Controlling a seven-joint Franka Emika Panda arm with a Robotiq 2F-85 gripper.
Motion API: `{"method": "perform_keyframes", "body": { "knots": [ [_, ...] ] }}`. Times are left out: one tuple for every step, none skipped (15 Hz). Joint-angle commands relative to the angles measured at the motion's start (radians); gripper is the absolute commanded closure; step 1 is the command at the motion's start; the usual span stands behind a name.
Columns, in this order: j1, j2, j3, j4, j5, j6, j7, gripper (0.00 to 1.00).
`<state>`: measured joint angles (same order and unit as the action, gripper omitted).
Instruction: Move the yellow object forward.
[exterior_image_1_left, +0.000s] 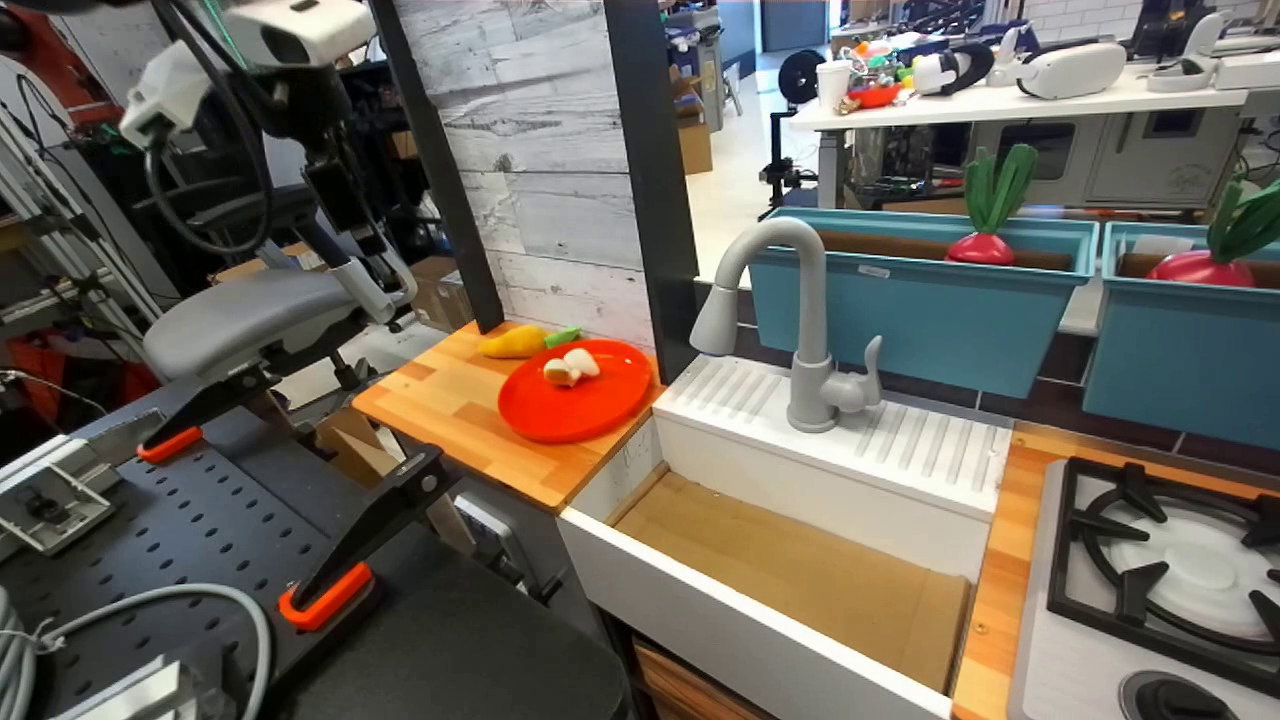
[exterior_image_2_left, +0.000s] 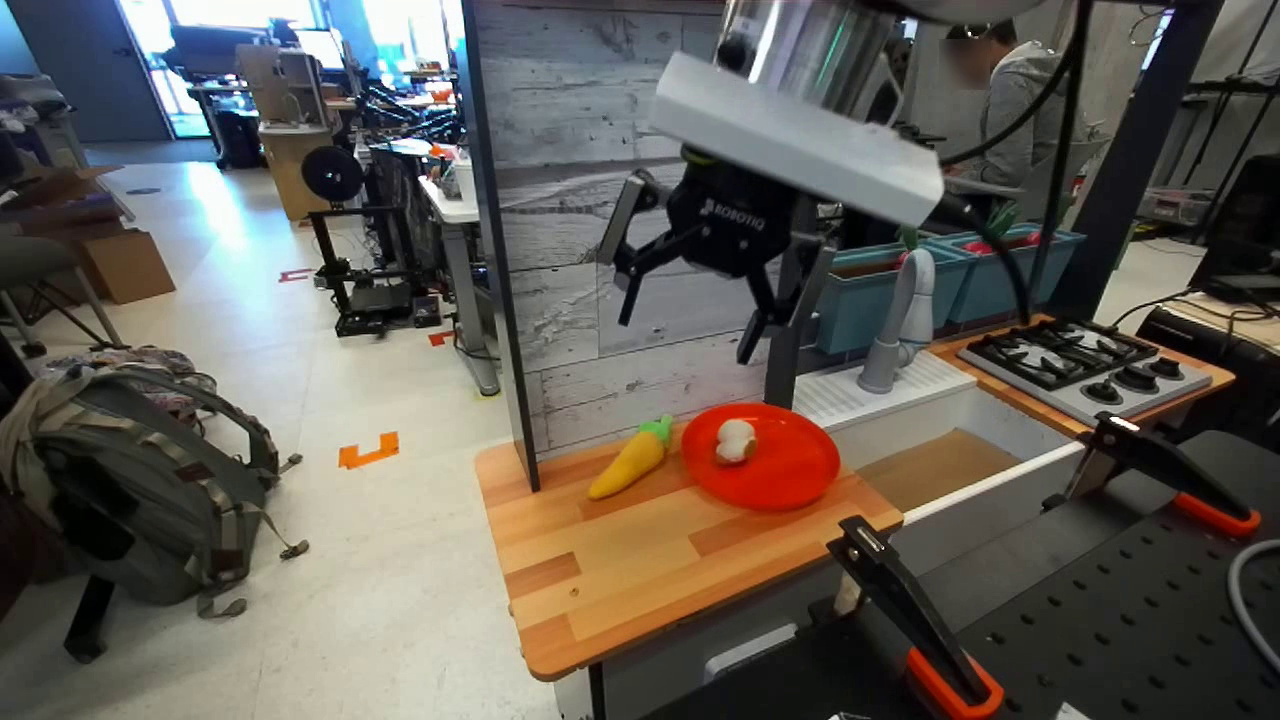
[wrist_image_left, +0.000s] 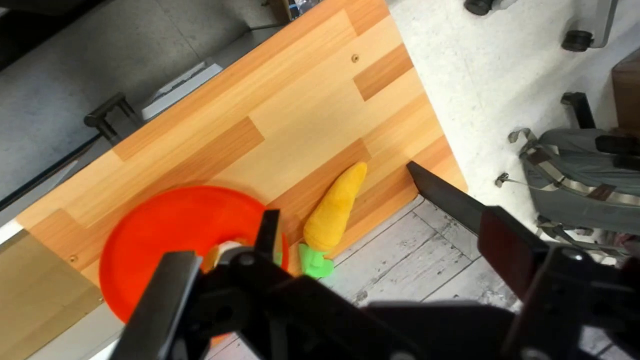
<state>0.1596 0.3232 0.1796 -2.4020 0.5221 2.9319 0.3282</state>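
Observation:
The yellow object (exterior_image_1_left: 515, 342) is a soft, carrot-shaped item with a green top. It lies on the wooden counter (exterior_image_2_left: 610, 560) close to the plank wall, its green end beside the red plate, in both exterior views (exterior_image_2_left: 632, 464). In the wrist view the yellow object (wrist_image_left: 334, 207) lies ahead of the jaws, nearer the finger on the plate's side. My gripper (exterior_image_2_left: 687, 335) hangs well above the counter, tilted, with its fingers wide apart and nothing between them. In the wrist view the gripper (wrist_image_left: 384, 225) is likewise open, its left finger overlapping the plate's edge.
A round red plate (exterior_image_2_left: 770, 485) holds a small whitish lump (exterior_image_2_left: 735, 442). The grey plank wall (exterior_image_2_left: 640, 310) and its dark post stand behind the counter. A sink with a grey faucet (exterior_image_1_left: 805, 300) and a stove (exterior_image_1_left: 1190, 560) adjoin it. A black clamp (exterior_image_2_left: 905, 610) is at the counter's front.

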Motion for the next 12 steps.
{"method": "perform_keyframes", "body": {
  "knots": [
    [-0.003, 0.209, 0.002, 0.153, -0.018, 0.078, 0.03, 0.0],
    [0.01, 0.257, -0.012, 0.188, -0.034, 0.084, 0.046, 0.0],
    [0.023, 0.293, -0.024, 0.214, -0.044, 0.096, 0.06, 0.0],
    [0.035, 0.332, -0.036, 0.246, -0.055, 0.096, 0.073, 0.0],
    [0.043, 0.362, -0.044, 0.269, -0.061, 0.104, 0.085, 0.0],
    [0.048, 0.389, -0.047, 0.291, -0.063, 0.114, 0.091, 0.0],
    [0.051, 0.414, -0.05, 0.314, -0.065, 0.117, 0.097, 0.0],
    [0.059, 0.441, -0.057, 0.339, -0.068, 0.124, 0.106, 0.0],
    [0.065, 0.465, -0.064, 0.364, -0.068, 0.12, 0.116, 0.0],
    [0.067, 0.487, -0.068, 0.39, -0.066, 0.119, 0.125, 0.0],
    [0.071, 0.505, -0.072, 0.412, -0.065, 0.119, 0.133, 0.0],
    [0.071, 0.525, -0.073, 0.437, -0.063, 0.125, 0.139, 0.0]
  ]
}}
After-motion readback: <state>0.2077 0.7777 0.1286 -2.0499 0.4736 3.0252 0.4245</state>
